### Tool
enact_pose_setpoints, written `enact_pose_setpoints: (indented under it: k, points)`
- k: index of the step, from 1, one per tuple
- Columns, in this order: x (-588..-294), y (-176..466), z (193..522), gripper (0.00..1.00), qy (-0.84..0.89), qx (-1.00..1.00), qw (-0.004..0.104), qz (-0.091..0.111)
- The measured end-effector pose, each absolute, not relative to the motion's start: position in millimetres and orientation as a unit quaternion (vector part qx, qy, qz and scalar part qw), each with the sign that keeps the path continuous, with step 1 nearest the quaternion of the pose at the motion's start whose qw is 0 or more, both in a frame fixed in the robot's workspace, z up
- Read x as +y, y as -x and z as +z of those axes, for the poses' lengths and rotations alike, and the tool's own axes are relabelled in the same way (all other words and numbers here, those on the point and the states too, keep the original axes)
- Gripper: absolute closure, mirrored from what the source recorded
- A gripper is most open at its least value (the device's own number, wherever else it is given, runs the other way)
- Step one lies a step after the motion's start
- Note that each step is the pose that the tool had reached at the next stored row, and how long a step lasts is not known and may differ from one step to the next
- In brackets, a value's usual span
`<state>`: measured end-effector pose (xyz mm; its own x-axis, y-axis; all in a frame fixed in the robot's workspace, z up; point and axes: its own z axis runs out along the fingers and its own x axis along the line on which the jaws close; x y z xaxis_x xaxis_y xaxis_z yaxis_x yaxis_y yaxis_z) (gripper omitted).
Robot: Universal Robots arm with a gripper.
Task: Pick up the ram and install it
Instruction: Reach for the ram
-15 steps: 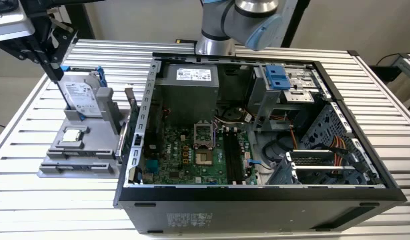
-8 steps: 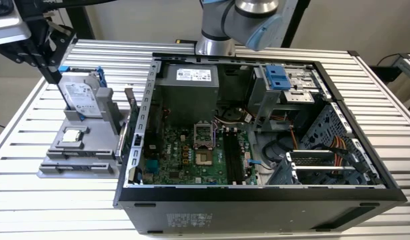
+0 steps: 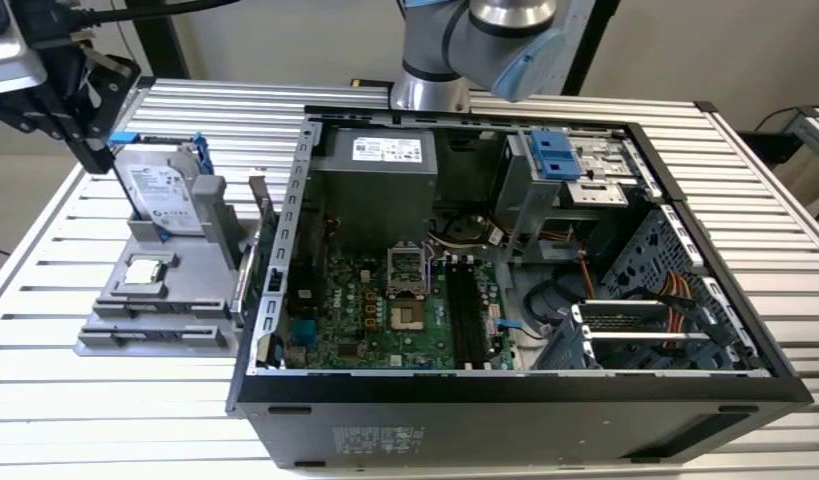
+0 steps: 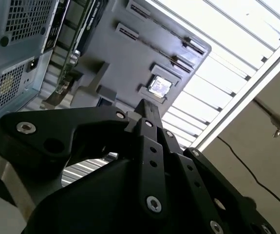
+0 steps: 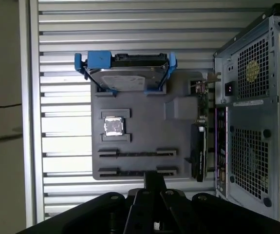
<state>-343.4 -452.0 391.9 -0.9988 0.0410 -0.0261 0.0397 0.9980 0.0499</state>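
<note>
The ram point(image 5: 135, 154) stands on edge in a slot of the grey tray point(image 5: 144, 136), left of the computer case point(image 3: 516, 400). Its length runs left-right in the exterior view, nearer than the processor point(image 5: 113, 126). My gripper point(image 5: 154, 176) hangs above the tray, fingers closed on nothing.

— Where does the holder point(image 3: 116, 300) sit?
— On the table point(image 3: 62, 400), just beside the open computer case point(image 3: 516, 420), at the exterior view's left.
— And on it?
— The hard drive point(image 3: 162, 195) stands upright at the far end; the processor chip point(image 3: 145, 270) lies flat before it.
</note>
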Motion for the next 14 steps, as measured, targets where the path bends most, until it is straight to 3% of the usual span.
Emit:
enact_pose_setpoints:
  k: [14]
  points:
    - [-469.8,346.5,391.5,1.00,-0.019,0.999,0.014,0.025]
